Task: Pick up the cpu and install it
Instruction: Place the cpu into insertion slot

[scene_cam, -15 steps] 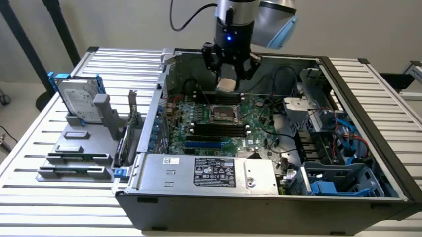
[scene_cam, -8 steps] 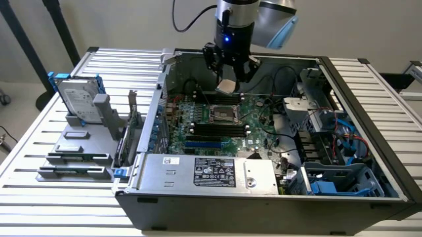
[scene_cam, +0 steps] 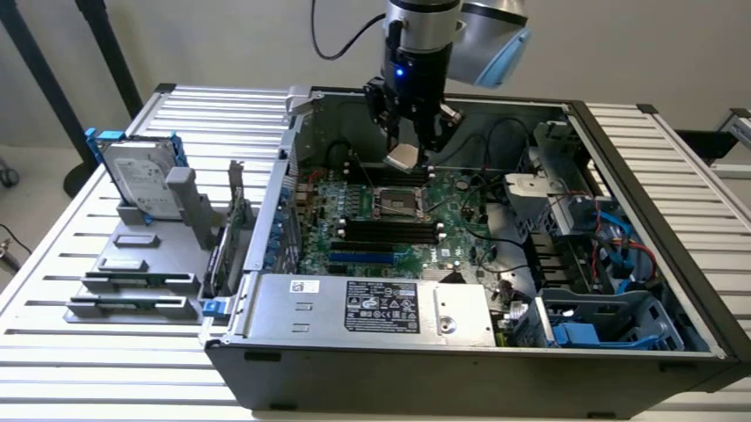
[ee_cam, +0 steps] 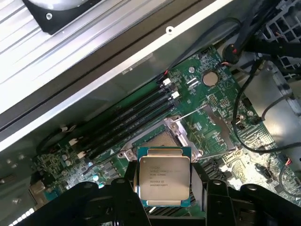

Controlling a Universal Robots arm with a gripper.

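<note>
Exterior: high, looking down into computer case [scene_cam: 470,374]; wrist: close above motherboard [ee_cam: 214,101], seen in both

cpu [scene_cam: 403,156] [ee_cam: 163,176]: you see a flat square chip, silver lid, printed lettering.
pose: tilted, in the air.
place: above the open socket [scene_cam: 397,204].

We saw soft, even light in the exterior view, bright on the table [scene_cam: 70,290] and the pale wall behind, with no hard shadows. The inside of the case [scene_cam: 470,360] was dimmer, and its far wall and the bays at the exterior view's right lay in shade. A small blue light glowed on the arm [scene_cam: 402,72]. In the wrist view the case rim was washed nearly white. The cpu [ee_cam: 163,175] gave a dull sheen, its print readable. The gripper [ee_cam: 164,181] was a near-black silhouette, and small glints dotted the board [ee_cam: 211,108].
</note>
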